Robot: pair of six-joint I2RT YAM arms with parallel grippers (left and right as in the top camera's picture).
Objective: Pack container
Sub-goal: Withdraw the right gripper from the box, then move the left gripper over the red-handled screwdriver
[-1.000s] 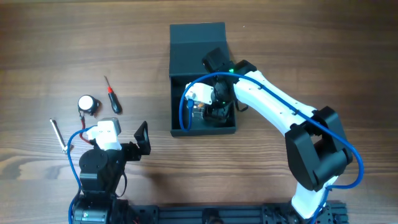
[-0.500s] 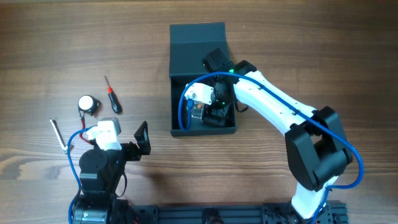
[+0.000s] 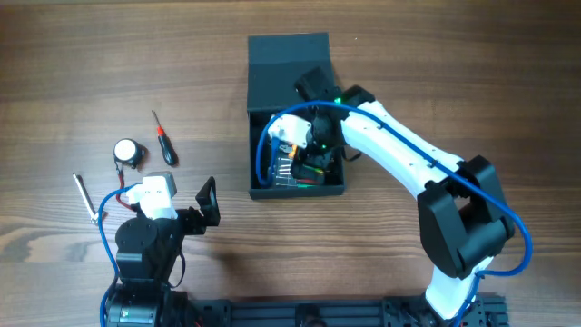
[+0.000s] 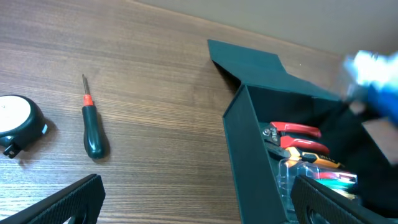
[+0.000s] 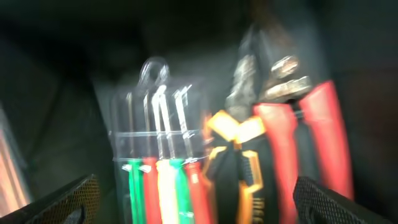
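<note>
Container (image 3: 297, 192) sits mid-table, lid flipped open on its far side. Right gripper (image 3: 315, 153) is low over the container's inside, fingers (image 5: 65, 199) wide apart, nothing btwn them. Inside the container: red pliers (image 5: 301, 124), an orange/black tool (image 5: 239, 155) right beside them, and a clear pack of coloured drivers (image 5: 158, 168). Left gripper (image 3: 208, 202) is left of the container near its front corner, also spread apart & empty. Further left of the container: small screwdriver (image 3: 163, 142), tape measure (image 3: 129, 153), metal rod (image 3: 86, 198).
</note>
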